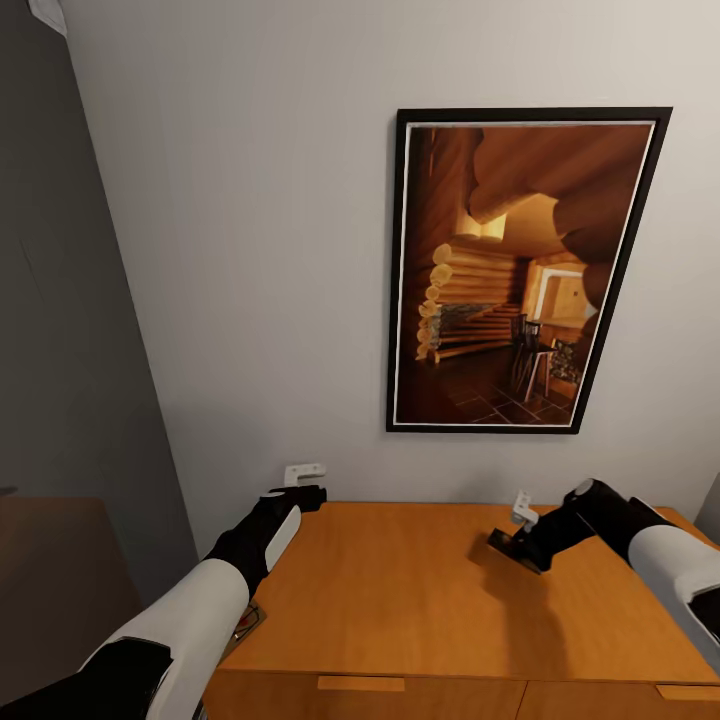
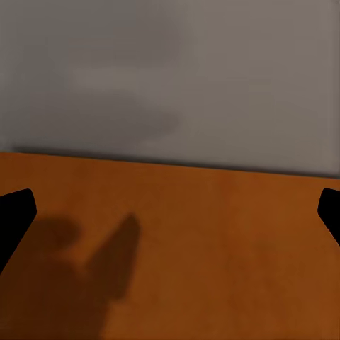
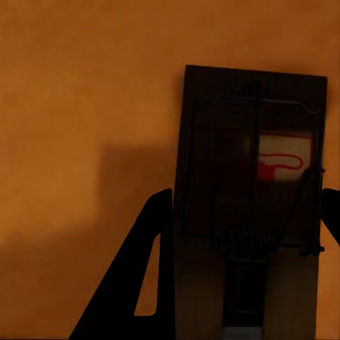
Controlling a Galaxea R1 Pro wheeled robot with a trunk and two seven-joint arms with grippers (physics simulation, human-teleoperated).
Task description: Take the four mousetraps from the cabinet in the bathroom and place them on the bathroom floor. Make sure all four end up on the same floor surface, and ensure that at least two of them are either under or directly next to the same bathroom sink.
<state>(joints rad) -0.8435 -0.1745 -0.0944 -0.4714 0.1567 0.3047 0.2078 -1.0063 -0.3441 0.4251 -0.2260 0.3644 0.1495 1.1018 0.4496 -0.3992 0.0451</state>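
Mousetrap, a flat tan board (image 3: 251, 205) with dark wire and a red mark, sits clenched in the right claw (image 1: 520, 525) above the orange-brown wooden cabinet (image 1: 420, 590), left claw (image 1: 305, 475) spread empty, floor placement still ahead.

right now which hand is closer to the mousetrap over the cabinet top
Right. The right hand has the mousetrap between its fingers, seemingly gripped, above the cabinet top. The left hand is open at the top's far left corner.
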